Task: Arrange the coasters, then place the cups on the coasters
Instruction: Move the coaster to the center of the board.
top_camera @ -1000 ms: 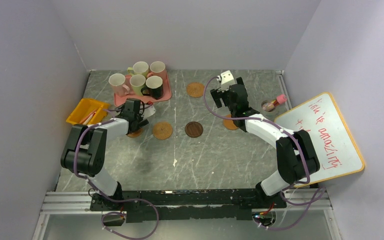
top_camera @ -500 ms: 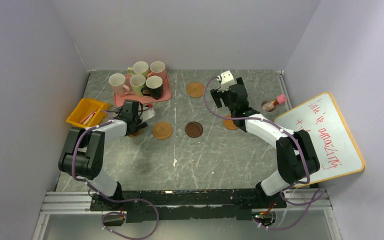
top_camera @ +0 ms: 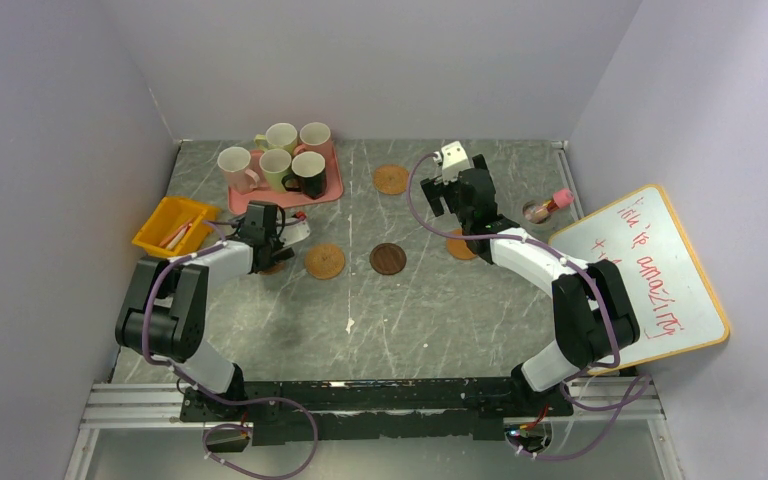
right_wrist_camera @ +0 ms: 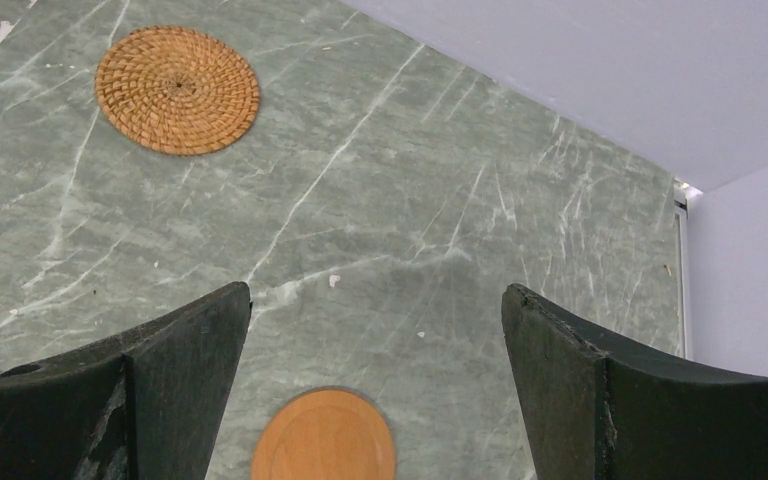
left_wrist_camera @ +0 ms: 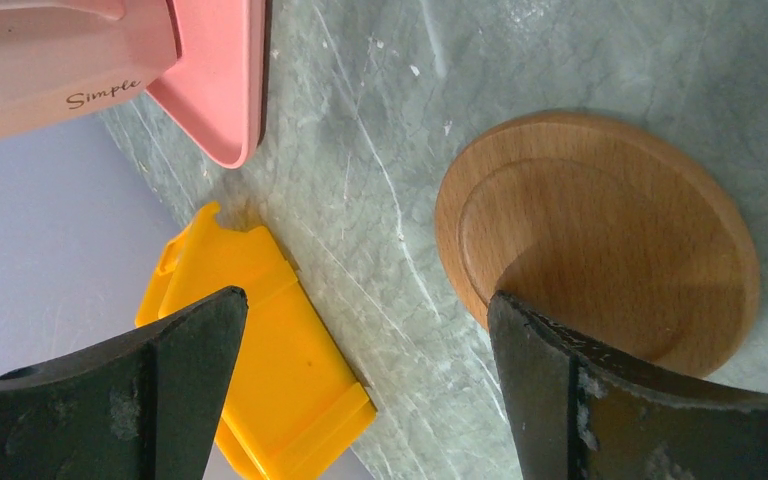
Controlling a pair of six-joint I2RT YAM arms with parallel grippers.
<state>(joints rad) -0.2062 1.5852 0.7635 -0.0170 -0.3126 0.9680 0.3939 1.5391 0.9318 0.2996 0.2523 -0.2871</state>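
The left gripper is wide open and holds nothing. A smooth round wooden coaster lies flat on the grey stone table, right by its right finger, and that finger's tip hides a bit of the coaster's edge. A yellow plastic bin sits by its left finger. Off to its right lie a tan woven round coaster and then a dark brown round coaster. Farther ahead is a flat pink tray with all five cups on it: a pink mug, another pink mug, a yellow-green mug, another yellow-green mug and a black mug. The right gripper is wide open and empty too. A smooth orange round coaster lies just below it. An orange woven round coaster lies farther ahead, to its left.
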